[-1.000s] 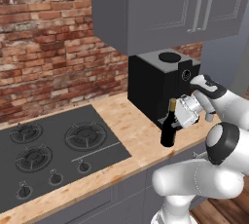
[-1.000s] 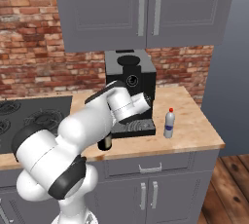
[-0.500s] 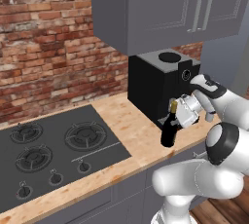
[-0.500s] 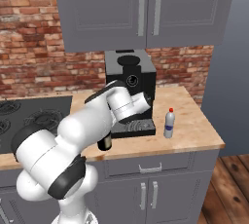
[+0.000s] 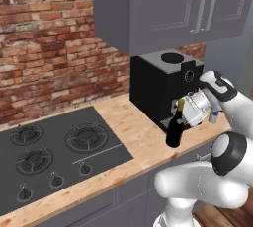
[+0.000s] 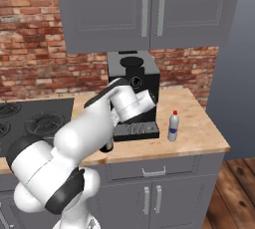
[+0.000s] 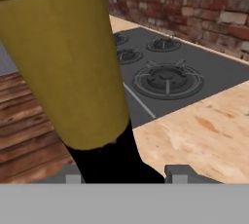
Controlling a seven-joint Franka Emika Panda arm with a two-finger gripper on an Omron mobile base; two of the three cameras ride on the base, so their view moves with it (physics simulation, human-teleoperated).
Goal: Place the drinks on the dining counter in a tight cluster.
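A dark wine bottle (image 5: pixel 174 130) with a tan neck hangs just off the wooden counter in front of the black coffee machine (image 5: pixel 163 85). My gripper (image 5: pixel 182 108) is shut on its neck from the right. In the hand view the tan neck (image 7: pixel 73 62) looms large between my fingertips (image 7: pixel 178 171), with the black body below it. Under my arm in the right base view, the bottle's foot (image 6: pixel 107 146) peeks out. A small clear bottle with a red cap (image 6: pixel 173 126) stands to the right of the machine. The dining counter is out of view.
A black gas stove (image 5: pixel 54 149) is set into the wooden counter (image 5: pixel 133 137) left of the bottle. A brick wall (image 5: pixel 54 48) runs behind, grey cupboards (image 6: pixel 144 9) hang above the machine. The counter ends at the right (image 6: pixel 219 143), over a wooden floor.
The fingers have closed in on the wine bottle's neck. The arm and the bottle have moved up a little.
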